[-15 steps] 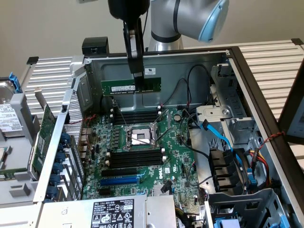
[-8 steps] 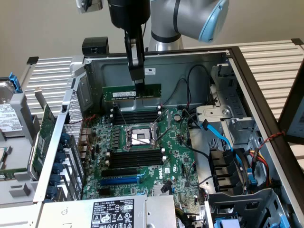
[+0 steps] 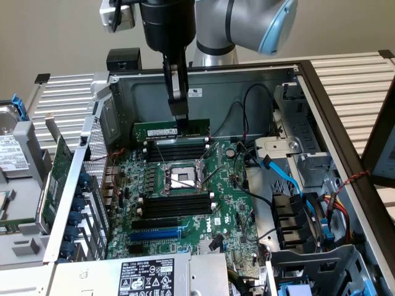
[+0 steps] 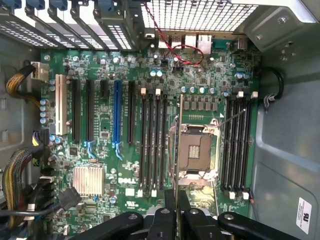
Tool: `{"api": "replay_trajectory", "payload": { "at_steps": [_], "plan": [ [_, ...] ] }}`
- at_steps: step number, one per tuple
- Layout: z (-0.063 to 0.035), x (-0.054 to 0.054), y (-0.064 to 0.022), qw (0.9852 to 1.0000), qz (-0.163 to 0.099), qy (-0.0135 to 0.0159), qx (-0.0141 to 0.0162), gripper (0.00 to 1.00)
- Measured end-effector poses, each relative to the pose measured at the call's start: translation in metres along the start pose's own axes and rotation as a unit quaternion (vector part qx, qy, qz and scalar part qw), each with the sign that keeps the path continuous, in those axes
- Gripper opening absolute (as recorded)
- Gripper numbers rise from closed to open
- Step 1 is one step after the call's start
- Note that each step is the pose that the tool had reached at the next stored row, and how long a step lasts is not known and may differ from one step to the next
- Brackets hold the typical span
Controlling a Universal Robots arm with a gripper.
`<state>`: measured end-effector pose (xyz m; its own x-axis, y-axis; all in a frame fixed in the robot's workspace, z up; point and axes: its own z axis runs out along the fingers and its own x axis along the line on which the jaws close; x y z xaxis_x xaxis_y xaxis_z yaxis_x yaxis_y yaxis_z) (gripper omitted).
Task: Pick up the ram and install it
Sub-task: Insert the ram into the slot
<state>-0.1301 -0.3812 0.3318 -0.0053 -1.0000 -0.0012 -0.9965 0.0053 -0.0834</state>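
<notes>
- Ram [image 3: 162, 130]: the narrow green stick is clamped between the fingertips of the gripper [image 3: 180, 117], which grasp it at its upper edge, toward the end nearer the exterior view's right.
- It is held long side level and on edge, up in the air inside the open computer case [image 3: 259, 80], and is not seated in any slot.
- In the exterior view it shows in front of the case's far wall, just beyond the far bank of black memory slots [image 3: 176, 150] and parallel to them.
- In the wrist view the ram [image 4: 178, 145] is seen edge-on as a thin dark line running out from the gripper [image 4: 177, 210]. It lies over the strip between one bank of memory slots [image 4: 152, 145] and the CPU socket [image 4: 197, 150].
- The second bank of slots [image 4: 237, 145] sits on the other side of the socket, and every slot in both banks looks unfilled.
- The green motherboard [image 3: 228, 203] lies flat on the case floor, with the open CPU socket [image 3: 183, 177] between the two slot banks.
- A blue cable [image 3: 285, 176] runs past the board on the exterior view's right.
- A larger green expansion card [image 3: 58, 179] stands outside the case wall on the exterior view's left.
</notes>
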Motion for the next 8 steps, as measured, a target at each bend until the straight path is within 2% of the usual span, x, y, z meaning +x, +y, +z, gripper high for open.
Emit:
{"api": "replay_trajectory", "payload": {
  "at_steps": [5, 8],
  "plan": [
    [0.0080, 0.009, 0.0006, 1.0000, 0.000, -0.0001, -0.0023, 0.14],
    [0.0133, 0.009, 0.0011, 1.0000, 0.000, 0.0000, -0.0024, 0.14]
  ]
}}
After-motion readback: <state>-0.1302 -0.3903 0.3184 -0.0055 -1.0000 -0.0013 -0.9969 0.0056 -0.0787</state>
